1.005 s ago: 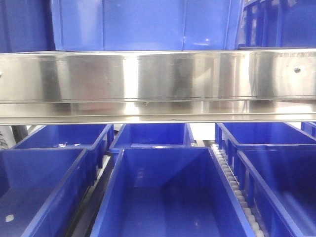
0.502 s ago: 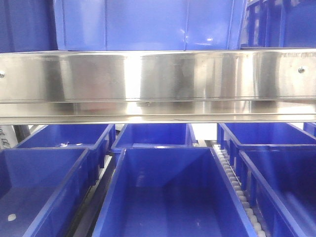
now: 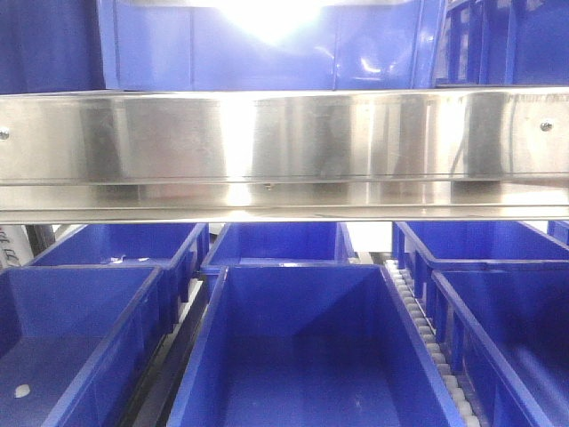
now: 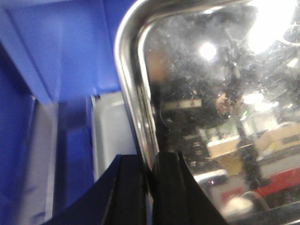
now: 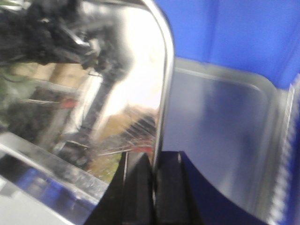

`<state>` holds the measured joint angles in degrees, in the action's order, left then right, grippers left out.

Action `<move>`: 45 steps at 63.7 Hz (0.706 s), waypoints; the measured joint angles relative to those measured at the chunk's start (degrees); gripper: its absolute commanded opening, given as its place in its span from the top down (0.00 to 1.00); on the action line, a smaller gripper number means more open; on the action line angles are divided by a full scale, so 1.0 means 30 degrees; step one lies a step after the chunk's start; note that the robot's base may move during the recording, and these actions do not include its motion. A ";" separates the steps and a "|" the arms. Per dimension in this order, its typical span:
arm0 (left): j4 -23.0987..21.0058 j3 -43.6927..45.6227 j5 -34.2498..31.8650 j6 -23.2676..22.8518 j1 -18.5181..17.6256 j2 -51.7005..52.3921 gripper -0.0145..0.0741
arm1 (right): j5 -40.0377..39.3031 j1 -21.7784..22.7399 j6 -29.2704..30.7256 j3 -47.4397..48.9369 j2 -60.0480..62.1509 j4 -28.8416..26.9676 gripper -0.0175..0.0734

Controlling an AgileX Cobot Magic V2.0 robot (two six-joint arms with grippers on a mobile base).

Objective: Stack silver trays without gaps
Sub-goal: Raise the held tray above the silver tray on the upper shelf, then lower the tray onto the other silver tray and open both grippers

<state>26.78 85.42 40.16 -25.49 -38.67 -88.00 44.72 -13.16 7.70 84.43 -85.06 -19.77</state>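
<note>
**A:** Steel is what you hold on both sides. Your left gripper (image 4: pixel 150 160) is clamped on the thin rolled rim of the shiny stainless-steel tray (image 4: pixel 211 93), one jaw on each side, just below a rounded corner. Your right gripper (image 5: pixel 152 161) pinches a rim the same way. I judge it is the far edge of the same tray.

**B:** Where does that tray sit?

**A:** It is raised and tilted, with its mirror face toward your wrist cameras. Just past its rim a duller grey steel tray (image 5: pixel 220 126) lies flat in a blue plastic bin (image 5: pixel 234 33). The two are apart, not nested.

**B:** What has changed out front?

**A:** Nearest you are the open blue bins (image 3: pixel 302 356), then the long steel band (image 3: pixel 284 142) across the view. No arm shows there, and only the tray's lower edge, at the very top. Behind the band, a bright glare (image 3: pixel 267 18) has appeared on the upper blue bin (image 3: pixel 373 44). It was absent half a second ago, and the view has crept slightly sideways.

**B:** What does that mean?

**A:** I read it as your shiny tray swinging and throwing light upward, so the carry is under way. The stacking is not yet done. You will need to level the tray and line its corners over the grey one so it seats without a gap.
</note>
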 measured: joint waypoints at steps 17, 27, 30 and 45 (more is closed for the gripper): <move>-0.1302 0.0438 -0.0022 0.0000 0.0662 -0.2183 0.86 | 0.1060 0.0709 0.0000 0.0816 -0.2170 -0.0134 0.88; -0.1646 0.0438 -0.0302 0.0445 0.1106 -0.2858 0.86 | 0.0962 0.0709 0.0000 0.0846 -0.2830 -0.0382 0.88; -0.1646 0.0438 -0.0467 0.0616 0.1202 -0.2906 0.86 | 0.0812 0.0709 0.0000 0.0846 -0.3019 -0.0424 0.88; -0.1646 0.0447 -0.0901 0.0991 0.1421 -0.2986 0.86 | 0.0228 0.0709 0.0000 0.0948 -0.3626 -0.0460 0.88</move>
<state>21.84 86.76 37.45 -22.51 -34.41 -96.96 45.41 -11.03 7.70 87.28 -95.93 -21.15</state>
